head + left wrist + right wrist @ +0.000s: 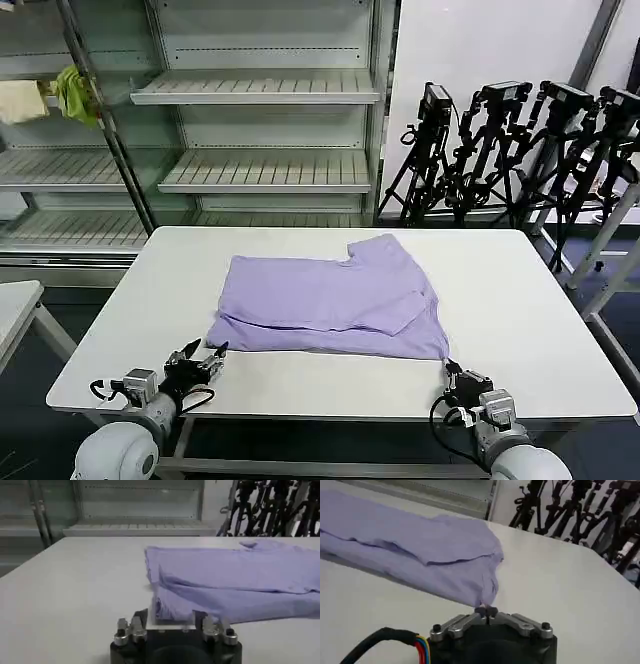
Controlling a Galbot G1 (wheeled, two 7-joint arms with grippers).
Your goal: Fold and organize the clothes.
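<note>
The lavender T-shirt was laid partly folded on the white table, spread across the middle, with its upper layer doubled over the lower one and the collar notch directed toward the far edge. The near hem was positioned parallel to the near table edge.

The left gripper was located at the near left of the table, just beside the shirt's near left corner. In the left wrist view, its fingers were seen spread apart, with the corner of the T-shirt lying just beyond them.

The right gripper was located at the near right, at the shirt's near right corner. In the right wrist view, its fingertips were seen pressed together at the edge of the fabric; whether cloth was pinched between them could not be determined.

Empty shelving and a row of black tripods were located beyond the table.
</note>
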